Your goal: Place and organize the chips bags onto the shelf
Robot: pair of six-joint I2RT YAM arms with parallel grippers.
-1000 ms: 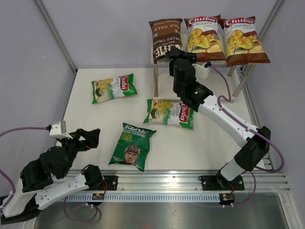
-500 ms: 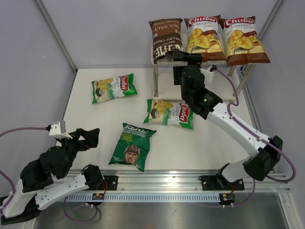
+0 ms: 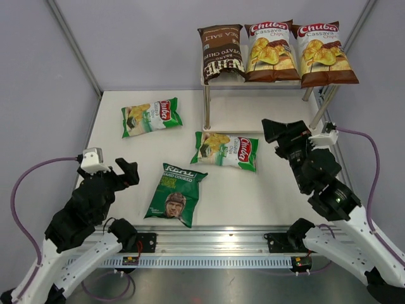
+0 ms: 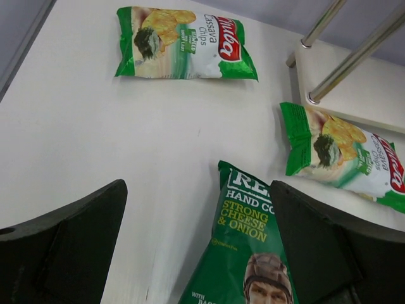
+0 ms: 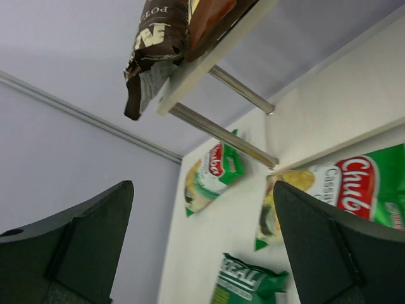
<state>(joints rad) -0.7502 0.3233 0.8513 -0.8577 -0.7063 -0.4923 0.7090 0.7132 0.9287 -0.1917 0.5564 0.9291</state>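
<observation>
top external: my left gripper hangs wide and empty near the real bag, whose lower end my wrist view cuts off. far green chuba bag and near green chuba bag lie on the table. kettle bag and brown chuba bags hide the top board of the shelf. my right gripper gapes, empty.

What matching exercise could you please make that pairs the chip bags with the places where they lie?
Things:
1. dark brown glossy Kettle bag
2. dark green glossy REAL bag
3. two brown-and-white glossy Chuba bags
4. two green-and-white glossy Chuba bags

Places:
A. white table, nearest the arm bases
B. pale wooden shelf, top board, left end
C. shelf's top board, middle and right
D. table, farther out

Pairs: 1-B; 2-A; 3-C; 4-D
</observation>
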